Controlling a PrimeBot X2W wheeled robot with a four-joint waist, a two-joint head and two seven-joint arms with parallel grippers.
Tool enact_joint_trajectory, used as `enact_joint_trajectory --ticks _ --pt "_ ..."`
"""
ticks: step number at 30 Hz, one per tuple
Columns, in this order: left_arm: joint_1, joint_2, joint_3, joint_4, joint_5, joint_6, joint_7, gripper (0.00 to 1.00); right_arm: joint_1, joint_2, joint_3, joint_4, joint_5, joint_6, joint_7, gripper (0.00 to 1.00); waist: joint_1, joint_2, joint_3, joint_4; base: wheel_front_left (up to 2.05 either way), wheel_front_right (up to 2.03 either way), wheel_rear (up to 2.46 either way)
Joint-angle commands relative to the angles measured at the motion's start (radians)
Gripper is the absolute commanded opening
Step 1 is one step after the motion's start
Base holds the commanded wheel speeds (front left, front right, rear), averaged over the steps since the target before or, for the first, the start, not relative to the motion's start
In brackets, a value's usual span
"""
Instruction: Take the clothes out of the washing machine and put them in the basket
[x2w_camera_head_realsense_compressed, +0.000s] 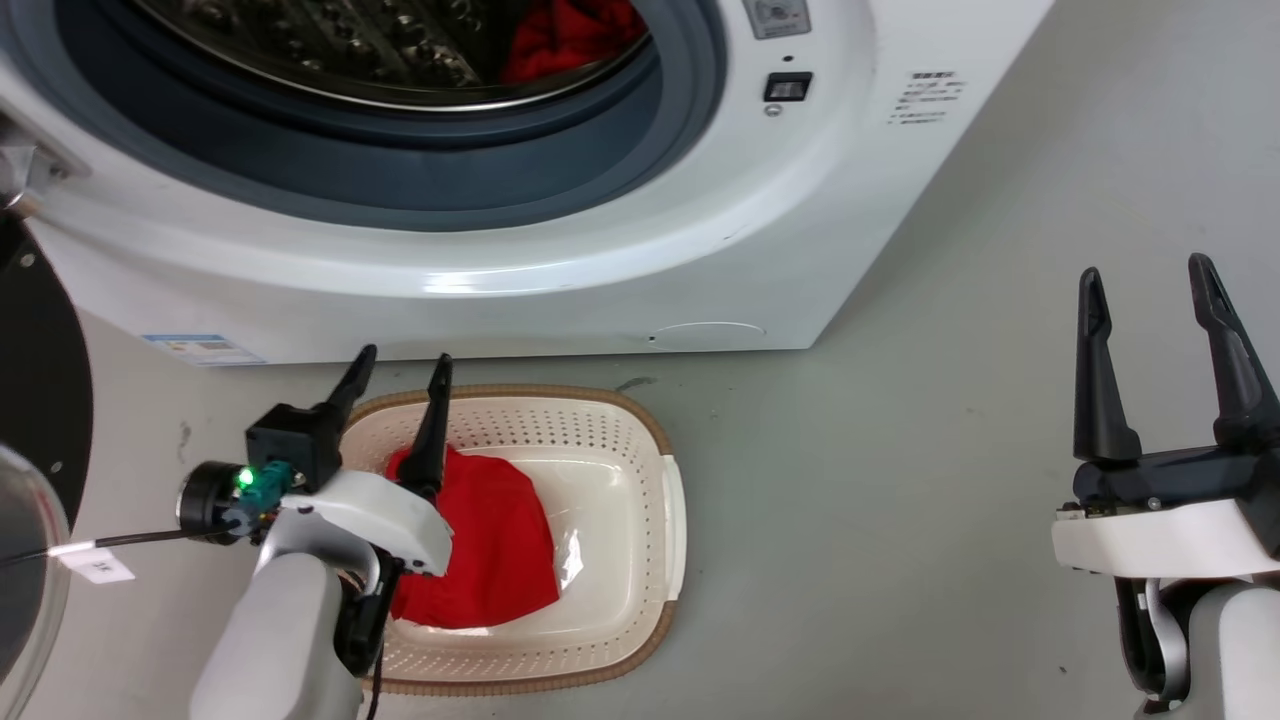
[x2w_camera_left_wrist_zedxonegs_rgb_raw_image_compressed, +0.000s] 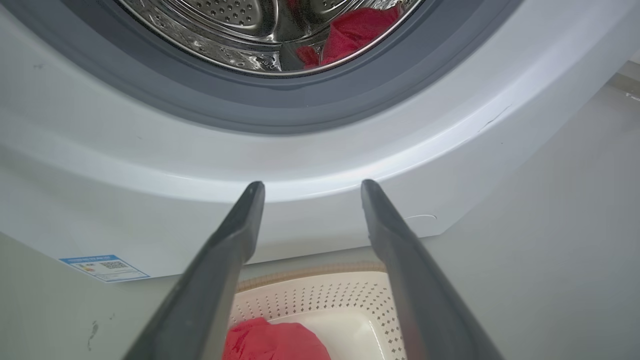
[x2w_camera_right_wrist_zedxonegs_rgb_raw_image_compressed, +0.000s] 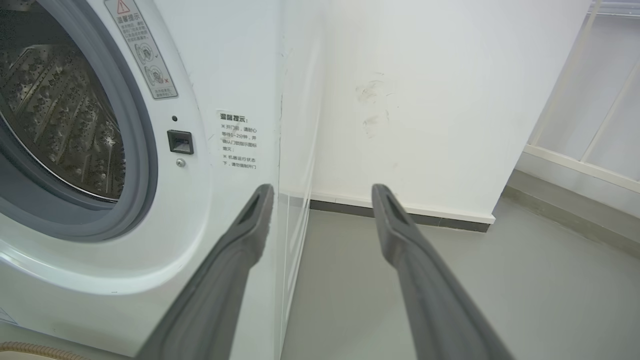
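The white washing machine (x2w_camera_head_realsense_compressed: 560, 250) stands with its porthole uncovered. Red clothes (x2w_camera_head_realsense_compressed: 570, 35) lie in the steel drum at the right; the left wrist view shows them too (x2w_camera_left_wrist_zedxonegs_rgb_raw_image_compressed: 350, 32). On the floor in front sits the cream basket (x2w_camera_head_realsense_compressed: 650, 440) with a plain red garment (x2w_camera_head_realsense_compressed: 490, 550) inside, seen again as red cloth (x2w_camera_left_wrist_zedxonegs_rgb_raw_image_compressed: 272, 342) in the left wrist view. My left gripper (x2w_camera_head_realsense_compressed: 400, 365) hangs open over the basket's left end, holding nothing, fingers pointing at the machine's front. My right gripper (x2w_camera_head_realsense_compressed: 1145, 275) stands open and empty over bare floor, far right of the basket.
The machine's glass door (x2w_camera_head_realsense_compressed: 30, 480) hangs swung out at the far left, close to my left arm. Grey floor (x2w_camera_head_realsense_compressed: 900, 500) spreads to the right of the basket. A white wall (x2w_camera_right_wrist_zedxonegs_rgb_raw_image_compressed: 425, 100) and a railing (x2w_camera_right_wrist_zedxonegs_rgb_raw_image_compressed: 590, 125) lie beyond the machine's right side.
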Motion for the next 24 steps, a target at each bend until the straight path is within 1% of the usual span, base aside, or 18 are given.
enact_joint_trajectory --ticks 1,4,8,11,13,15,18,23,24 --pt "0.010 0.000 0.014 -0.024 0.003 -0.004 -0.003 1.00 0.012 0.001 0.005 0.002 0.010 -0.001 -0.002 1.00 0.0003 -0.0001 -0.002 -0.016 0.00 0.00 0.00" --pt "-0.012 0.015 0.031 -0.066 0.006 -0.010 -0.003 1.00 0.007 0.001 0.015 -0.001 0.027 -0.001 -0.002 1.00 0.0003 -0.0001 0.012 -0.041 0.00 0.00 0.00" --pt "-0.062 0.072 0.013 -0.115 0.044 -0.014 -0.003 1.00 -0.008 0.001 0.029 0.000 0.049 -0.001 -0.002 1.00 0.0003 -0.0001 0.047 -0.083 0.00 0.00 0.00" --pt "-0.113 0.106 -0.002 -0.130 0.033 -0.015 -0.002 1.00 -0.027 0.001 0.044 0.000 0.078 -0.001 -0.002 1.00 0.0003 -0.0001 0.090 -0.117 0.00 0.00 0.00" --pt "-0.165 0.125 0.000 -0.141 0.005 -0.016 0.021 1.00 -0.035 0.001 0.055 -0.004 0.100 -0.001 -0.002 1.00 0.0003 -0.0001 0.121 -0.140 0.00 0.00 0.00" --pt "-0.223 0.153 -0.001 -0.157 -0.025 -0.016 0.063 1.00 -0.041 0.001 0.065 -0.006 0.117 -0.001 -0.002 1.00 0.0003 -0.0001 0.155 -0.164 0.00 0.00 0.00" --pt "-0.331 0.211 -0.022 -0.182 -0.077 -0.017 0.153 1.00 -0.066 0.001 0.072 -0.011 0.149 -0.001 -0.002 1.00 0.0003 -0.0001 0.213 -0.201 0.00 0.00 0.00" --pt "-0.553 0.315 -0.067 -0.185 -0.187 -0.017 0.412 1.00 -0.090 0.001 0.087 -0.016 0.199 -0.001 -0.002 1.00 0.0003 -0.0001 0.305 -0.245 0.00 0.00 0.00" --pt "-0.596 0.326 -0.078 -0.179 -0.216 -0.017 0.462 1.00 -0.097 0.001 0.094 -0.017 0.207 -0.001 -0.002 1.00 0.0003 -0.0001 0.321 -0.253 0.00 0.00 0.00"
